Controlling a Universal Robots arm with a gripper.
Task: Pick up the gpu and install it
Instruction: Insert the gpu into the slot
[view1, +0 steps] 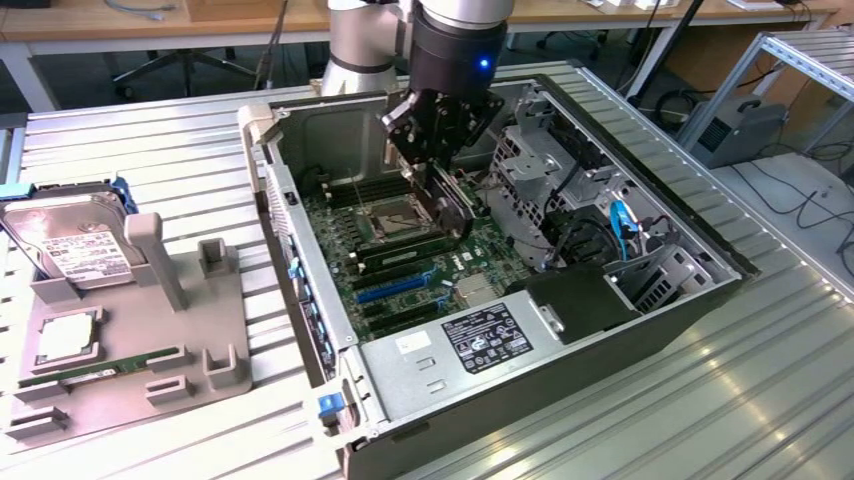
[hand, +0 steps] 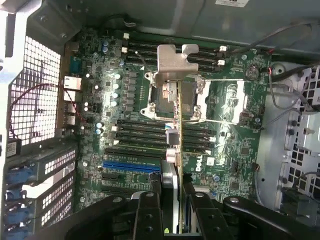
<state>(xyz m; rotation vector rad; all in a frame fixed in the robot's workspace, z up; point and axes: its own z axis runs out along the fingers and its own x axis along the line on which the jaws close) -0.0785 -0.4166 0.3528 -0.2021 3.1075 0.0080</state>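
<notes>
Item 1. Gripper (view1: 430, 158), upper centre of the exterior view, stood over the open computer case (view1: 561, 395). The claw was pinching the gpu (view1: 451, 205) by its upper edge, with black fingers (hand: 150, 205) pressed on either face.

Item 2. Gpu (hand: 173, 120): a dark card held on edge (seen edge-on from the wrist), its silvery bracket (hand: 175, 62) at the far end. It hung over the green motherboard (view1: 400, 270) near the processor socket (view1: 396, 222). Contact with the board could not be told.

Item 3. Blue slot (hand: 131, 165) lay beside the card's line and was unoccupied.

Item 4. Grey holder (view1: 160, 330), at the exterior view's left and well apart from the case, carried a hard drive (view1: 74, 245) and a green memory stick (view1: 100, 370).
</notes>
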